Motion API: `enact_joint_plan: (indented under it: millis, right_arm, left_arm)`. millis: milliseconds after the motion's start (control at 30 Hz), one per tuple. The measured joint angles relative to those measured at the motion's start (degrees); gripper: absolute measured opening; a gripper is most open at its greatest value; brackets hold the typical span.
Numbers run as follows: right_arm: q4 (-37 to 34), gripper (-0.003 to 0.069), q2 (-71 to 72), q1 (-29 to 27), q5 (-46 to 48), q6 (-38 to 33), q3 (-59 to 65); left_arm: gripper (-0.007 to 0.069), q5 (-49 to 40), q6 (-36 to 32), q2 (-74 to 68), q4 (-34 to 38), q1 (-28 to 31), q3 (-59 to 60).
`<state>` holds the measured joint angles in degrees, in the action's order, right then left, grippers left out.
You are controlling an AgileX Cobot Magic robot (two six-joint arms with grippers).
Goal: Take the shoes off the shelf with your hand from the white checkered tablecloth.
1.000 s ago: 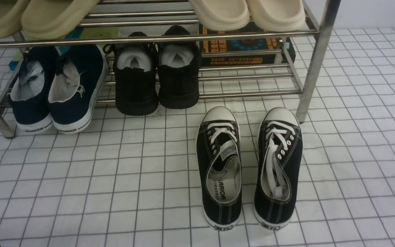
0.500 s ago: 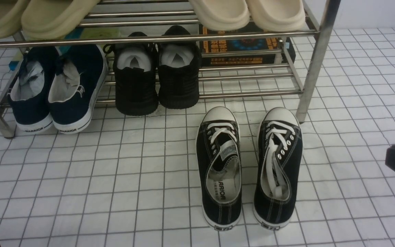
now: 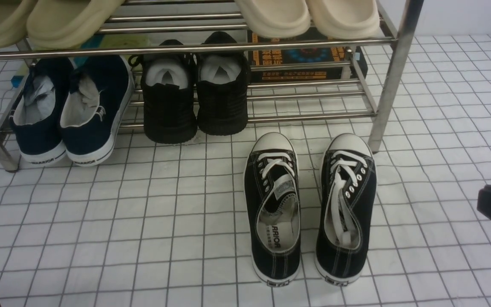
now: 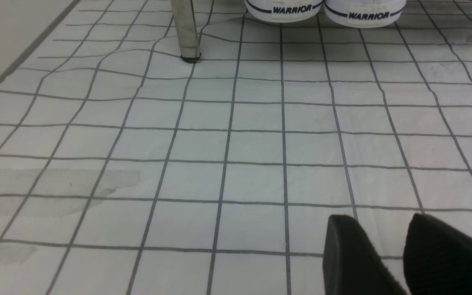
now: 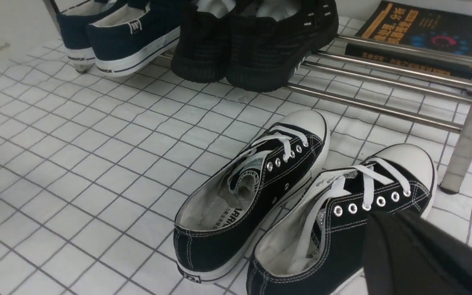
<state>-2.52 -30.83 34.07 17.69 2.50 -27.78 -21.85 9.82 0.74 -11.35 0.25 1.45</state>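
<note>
Black canvas sneakers (image 3: 286,266) are heels toward us, long axis running toward the rack (image 3: 384,94), just in front of its right end, toes nearest it. Right gripper (image 5: 389,217) is closed, nothing in it, and it's the closer arm, out past the rack's right leg, so I'd reach leftward. Left gripper's (image 4: 381,217) slightly open, way off.

Plain pale wall (image 3: 469,17), upper right of front view; whitish wall (image 4: 10,28), upper left of left wrist view. Light reflections on the floor covering (image 4: 256,147).
</note>
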Motion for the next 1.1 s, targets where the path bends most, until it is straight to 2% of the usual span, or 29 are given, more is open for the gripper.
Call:
enact_joint_plan:
  millis: [133,200,267,300,333,367,467,600,800,1100]
  right_arm:
    - [-5.98,0.0001,6.38,-4.97,-0.38,-10.6,5.41]
    - [-7.57,0.0003,10.3,-9.02,-0.33,-12.65,9.19]
    - [-8.35,0.0003,15.16,-13.62,-0.33,-12.81,13.21]
    - [-8.36,0.0003,15.68,-14.09,-0.33,-12.71,13.61]
    - [-8.41,0.0005,19.53,-17.91,-0.33,-12.45,16.83]
    - [-8.41,0.0006,20.46,-18.38,-0.33,-12.45,17.24]
    - [-8.41,0.0011,26.88,-26.34,-0.19,-12.26,23.57]
    - [-8.36,0.0012,31.04,-32.43,0.87,-12.05,28.93]
    - [-6.0,0.0019,31.39,-34.97,3.95,-9.99,28.82]
    - [-5.53,0.0027,31.44,-33.31,4.69,-9.22,28.64]
  left_arm:
    - [0.024,0.0,0.0,0.0,0.0,0.0,0.0]
    - [0.024,0.0,0.0,0.0,0.0,0.0,0.0]
    - [0.024,0.0,0.0,0.0,0.0,0.0,0.0]
    - [0.024,0.0,0.0,0.0,0.0,0.0,0.0]
    - [0.024,0.0,0.0,0.0,0.0,0.0,0.0]
    - [0.024,0.0,0.0,0.0,0.0,0.0,0.0]
    - [0.024,0.0,0.0,0.0,0.0,0.0,0.0]
    - [0.024,0.0,0.0,0.0,0.0,0.0,0.0]
    - [0.024,0.0,0.0,0.0,0.0,0.0,0.0]
    - [0.024,0.0,0.0,0.0,0.0,0.0,0.0]
